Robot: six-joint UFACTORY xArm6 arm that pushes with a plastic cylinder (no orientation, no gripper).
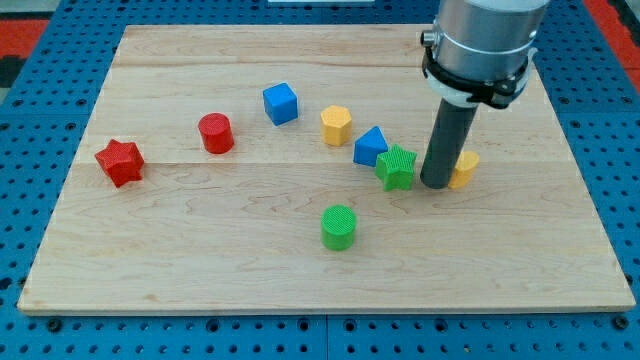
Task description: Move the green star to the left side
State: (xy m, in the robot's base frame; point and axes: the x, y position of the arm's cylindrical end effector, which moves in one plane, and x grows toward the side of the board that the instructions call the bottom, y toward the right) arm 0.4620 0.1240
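Far left of frame: red star (120, 162), near the board's left edge. Then red cylinder (215, 133), upper left of centre. Blue cube (281, 103) above centre; yellow hexagonal block (336, 126) just right of it. Green cylinder (339, 227) alone, below centre. Blue triangular block (370, 146) right of centre, touching or nearly touching the green star (396, 167) at its upper left. Green star itself right of centre, mid-height. My tip (436, 185) just beside the star's right flank, seemingly in contact or about to be; plain rod, nothing held, no jaws to speak of. Yellow block (464, 170) partly hidden behind the rod on the right, shape not clear. Wooden board (150, 280) with broad bare room at lower left and bottom. Step in hand, by judgement: start of the leftward push, tip set on the correct side. Next move likely a steady slide toward frame left, aimed slightly downward to shed the blue triangular block and pass between yellow hexagonal block above and green cylinder below. Risk: star rotating off the tip, or dragging the blue block along. Left edge far off; plenty of run before the red star.
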